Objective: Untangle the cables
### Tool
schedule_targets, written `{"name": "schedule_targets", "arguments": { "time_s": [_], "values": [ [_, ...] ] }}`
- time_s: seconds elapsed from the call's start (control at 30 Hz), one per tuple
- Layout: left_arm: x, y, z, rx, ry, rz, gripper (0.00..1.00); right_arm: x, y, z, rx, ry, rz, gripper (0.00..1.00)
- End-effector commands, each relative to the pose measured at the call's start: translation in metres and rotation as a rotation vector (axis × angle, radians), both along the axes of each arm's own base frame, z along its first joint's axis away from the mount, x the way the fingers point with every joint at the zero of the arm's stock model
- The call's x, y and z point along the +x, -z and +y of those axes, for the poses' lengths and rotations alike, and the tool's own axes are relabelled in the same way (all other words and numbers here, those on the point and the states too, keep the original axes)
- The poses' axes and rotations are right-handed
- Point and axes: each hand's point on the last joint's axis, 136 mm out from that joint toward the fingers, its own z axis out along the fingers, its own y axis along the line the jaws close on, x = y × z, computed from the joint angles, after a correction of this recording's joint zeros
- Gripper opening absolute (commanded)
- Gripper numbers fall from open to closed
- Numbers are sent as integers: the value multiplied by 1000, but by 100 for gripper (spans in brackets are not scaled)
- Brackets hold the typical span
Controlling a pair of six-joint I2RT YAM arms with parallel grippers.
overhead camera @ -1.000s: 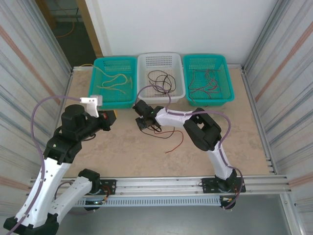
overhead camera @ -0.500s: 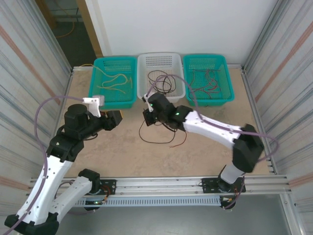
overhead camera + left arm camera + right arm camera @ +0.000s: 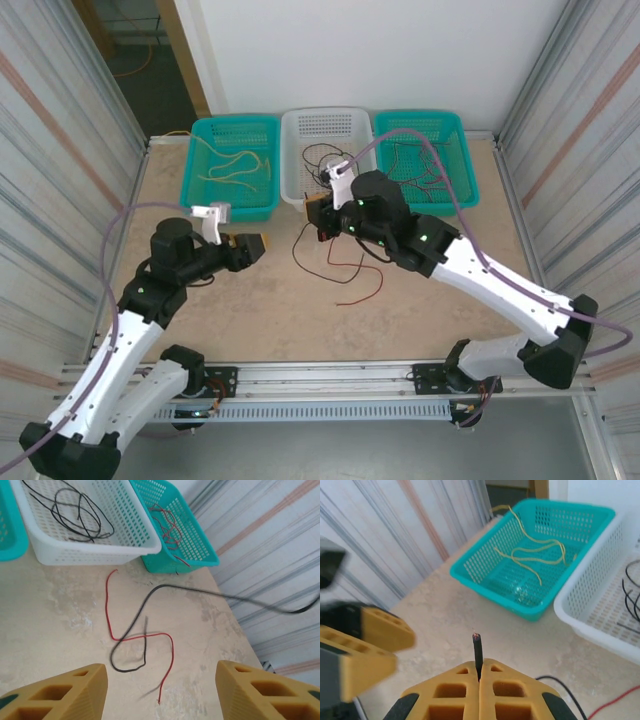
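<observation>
My right gripper [image 3: 318, 210] is shut on the end of a black cable [image 3: 297, 250], in front of the white basket. The cable's tip [image 3: 478, 647] sticks up between the closed fingers [image 3: 462, 690]. From there the black cable [image 3: 150, 592] hangs down to a loop on the table, where it crosses a red cable [image 3: 109, 612]. The red cable [image 3: 375, 285] lies flat on the table. My left gripper [image 3: 250, 245] is open with nothing between its fingers [image 3: 55, 692], high over the table to the left of both cables. It also appears blurred [image 3: 370, 640] in the right wrist view.
Three baskets stand along the back. A teal basket [image 3: 235, 122] on the left holds yellow cables [image 3: 235, 170]. The white basket [image 3: 330, 118] in the middle holds black cables [image 3: 75, 510]. A teal basket [image 3: 425, 117] on the right holds red and dark cables [image 3: 420, 165]. Corrugated walls close in both sides.
The right arm has swung up and back toward the white basket, lifting the black cable's end. The left gripper has opened and shifted right.
</observation>
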Motion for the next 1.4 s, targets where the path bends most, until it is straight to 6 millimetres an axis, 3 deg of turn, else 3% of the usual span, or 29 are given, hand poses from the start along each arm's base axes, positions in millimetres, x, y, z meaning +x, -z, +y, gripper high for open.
{"name": "schedule_targets", "arguments": {
  "time_s": [0.0,0.13,0.2,0.23,0.47,0.57,0.7,0.83,1.0,1.1,1.2,1.37],
  "values": [
    [-1,-16,-7,-75,39,-68,61,-18,-67,-11,140,-55,-101,0],
    [5,-14,-13,-99,49,-66,63,-31,-100,-17,212,-90,-153,0],
    [4,-22,-23,-158,105,-88,65,-34,-108,-20,228,-96,-168,0],
    [2,-28,-29,-195,146,-108,75,-36,-111,-20,235,-100,-173,0],
    [-12,-53,-60,-250,311,-206,77,-44,-130,-22,296,-136,-196,0],
    [-9,-47,-70,-177,321,-198,77,-51,-142,-23,330,-163,-214,0],
    [9,-23,-74,-31,254,-158,72,-54,-154,-24,357,-178,-233,0],
    [17,-21,-83,-50,264,-164,68,-59,-161,-26,383,-194,-238,0],
    [21,-19,-104,-42,330,-144,54,-62,-169,-29,408,-198,-247,0],
    [22,-17,-113,-9,350,-143,39,-64,-173,-32,419,-198,-255,0],
    [24,-16,-113,5,343,-147,21,-63,-175,-36,425,-191,-257,0],
    [23,-13,-104,29,304,-167,8,-61,-177,-41,438,-180,-253,0]
  ]
}}
